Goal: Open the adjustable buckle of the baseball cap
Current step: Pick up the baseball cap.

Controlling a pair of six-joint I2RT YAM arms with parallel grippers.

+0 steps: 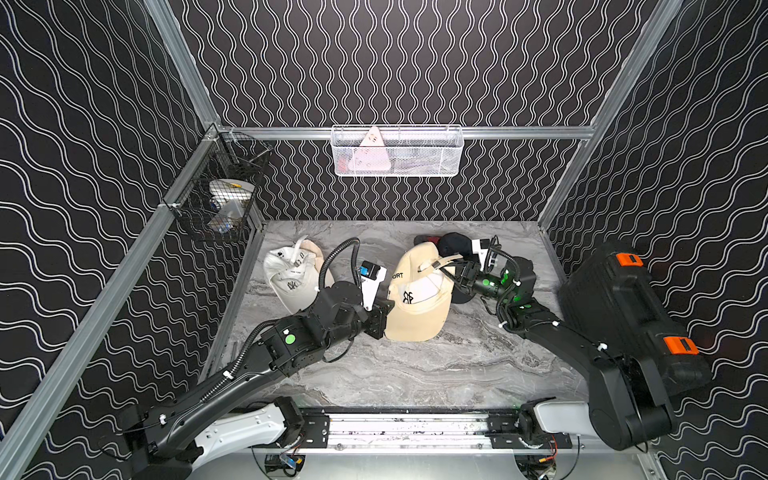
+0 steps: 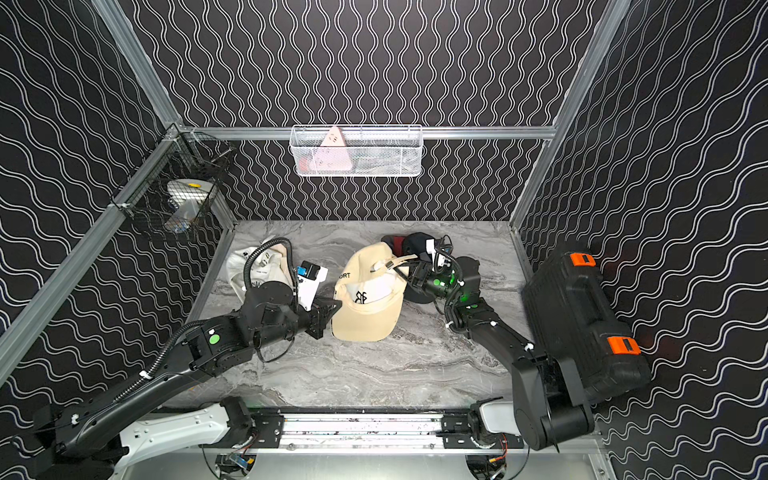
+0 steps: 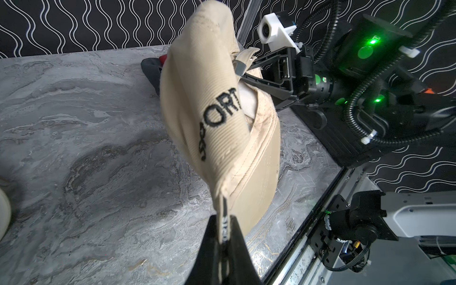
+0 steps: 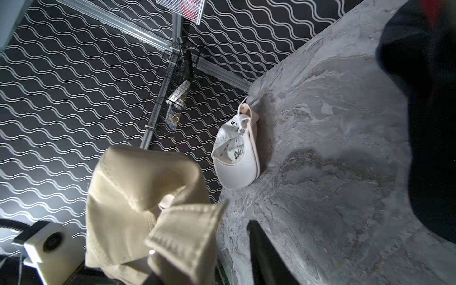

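L hand (image 3: 224,223): clamped shut on beige cap (image 1: 417,316) edge, mid tabletop (image 1: 415,374).
R hand (image 3: 244,71): fingers either side of strap (image 3: 248,53) by buckle (image 3: 237,66); grip unclear.

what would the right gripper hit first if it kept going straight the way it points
The back strap and metal buckle of the beige cap: the right gripper points straight at them, fingers either side. Past that, probably the cap's crown, though depth is unclear.

Black arms (image 1: 232,386) and left end effector (image 3: 224,222) have white bases (image 1: 245,428), green dots (image 1: 289,338), ribbed cables (image 1: 332,257).
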